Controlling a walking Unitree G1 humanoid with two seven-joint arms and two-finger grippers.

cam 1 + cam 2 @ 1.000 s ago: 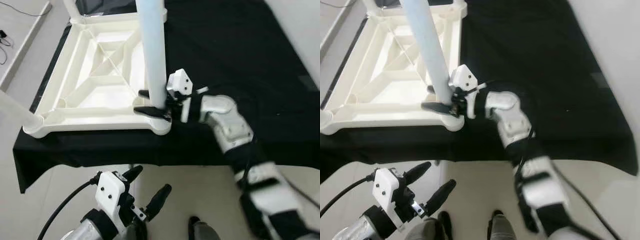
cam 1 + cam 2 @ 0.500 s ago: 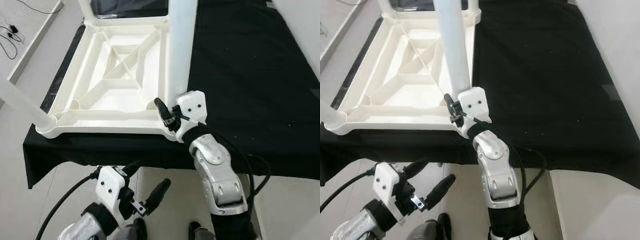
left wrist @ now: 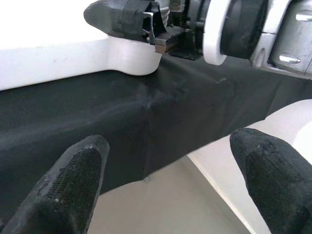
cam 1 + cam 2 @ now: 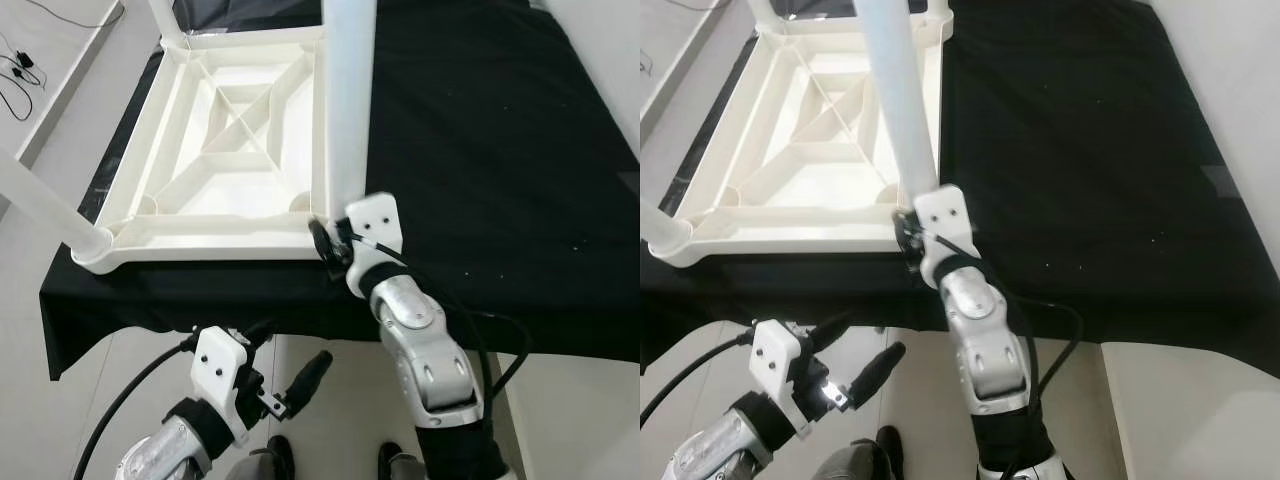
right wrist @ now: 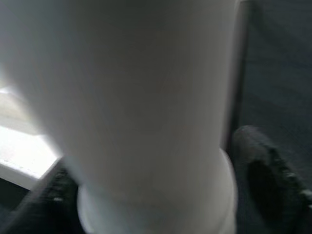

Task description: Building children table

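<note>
Tabletop (image 4: 215,150) lies upside down on the black-draped desk (image 4: 500,130), its ribbed white underside facing up and filling the 10 to 11 o'clock part of the head views. Its near edge runs along the desk's front edge.

Four legs show. One leg (image 4: 348,95) rises from the near right corner socket, straight toward the camera, at about 12 o'clock from the right arm. A second leg (image 4: 40,205) leans out of the near left corner toward 9 o'clock. A third (image 4: 166,15) stands at the far left corner and a fourth at the far right, both cut off by the frame's top edge.

Right claw (image 4: 322,240) sits at the foot of the near right leg, just where it meets the socket. In the right wrist view the pale leg (image 5: 146,112) runs between the two dark fingers (image 5: 265,180), one on each side, so the claw reads as closed around the leg, though the blur hides the actual contact.

Left claw (image 4: 285,375) hangs below the desk edge at about 7 o'clock, over the floor. Its fingers (image 3: 78,180) are spread wide and carry nothing; its wrist view looks up at the desk cloth (image 3: 146,122) and the right claw at the corner.

The step in hand looks like seating this leg in its socket. The next move probably calls for a firm push or twist along the leg's axis, kept upright so it does not jam, with the tabletop held from sliding off the desk edge.
</note>
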